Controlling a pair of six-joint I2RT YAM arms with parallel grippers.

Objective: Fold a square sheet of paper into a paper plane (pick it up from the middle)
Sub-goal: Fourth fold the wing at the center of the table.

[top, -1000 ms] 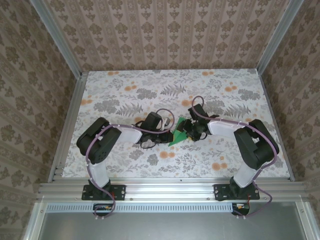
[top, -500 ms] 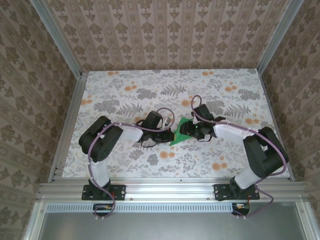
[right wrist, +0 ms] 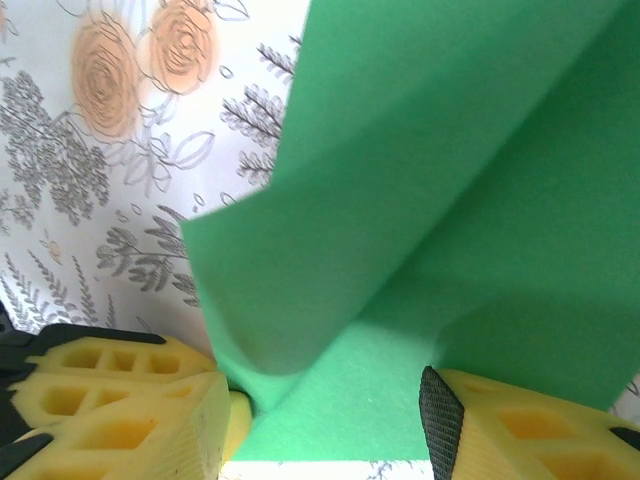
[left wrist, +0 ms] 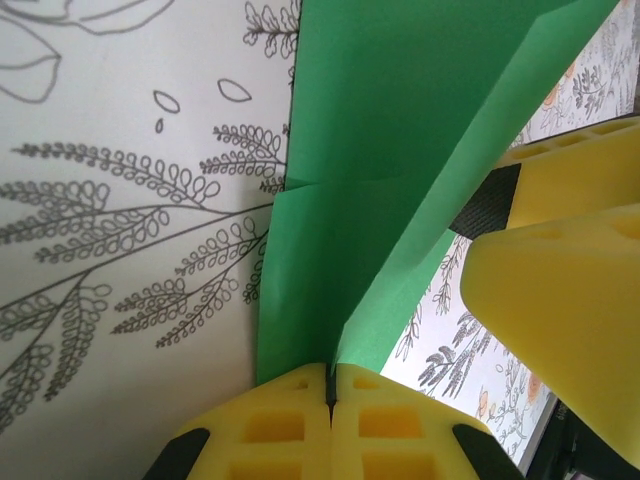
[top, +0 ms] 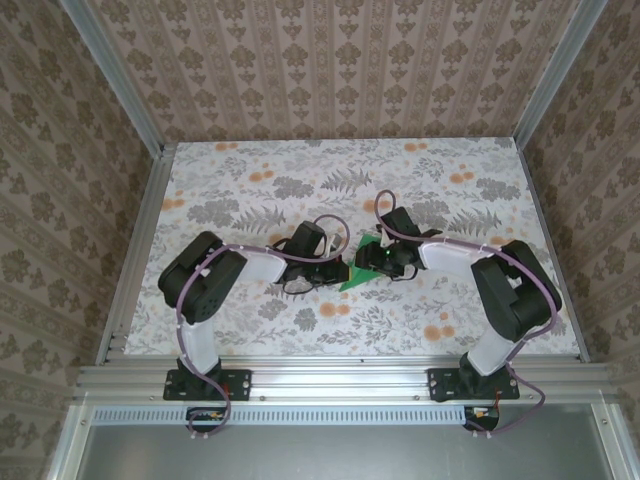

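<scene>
a: item one?
b: green paper [top: 350, 278], one sheet, folded and creased. it sits over the middle of the tabletop [top: 250, 190], between the two arms. seen from the left wrist, the paper [left wrist: 400, 120] has a flat part lying on the tabletop [left wrist: 120, 120] and a flap standing up along a slanted crease.

a: item two?
b: left fingers [left wrist: 280, 430], yellow, ribbed. pressed together, pinching the paper's near edge at the foot of the raised flap. the left arm [top: 255, 268] lies to the paper's left.

a: item three?
b: right fingers [right wrist: 120, 400], same yellow make. spread apart, with the paper [right wrist: 450, 150] lying across the gap between them and one curled fold bulging up close by one finger. cannot tell whether either finger touches the sheet.

a: listed in another view?
b: yes, from the left wrist. the right fingers [left wrist: 560, 300] sit just right of the paper's raised flap, one nearer and one farther. the right arm [top: 455, 255] lies to the paper's right.

a: and the surface?
b: tabletop, white with grey leaves and orange flowers, under the paper.
</scene>
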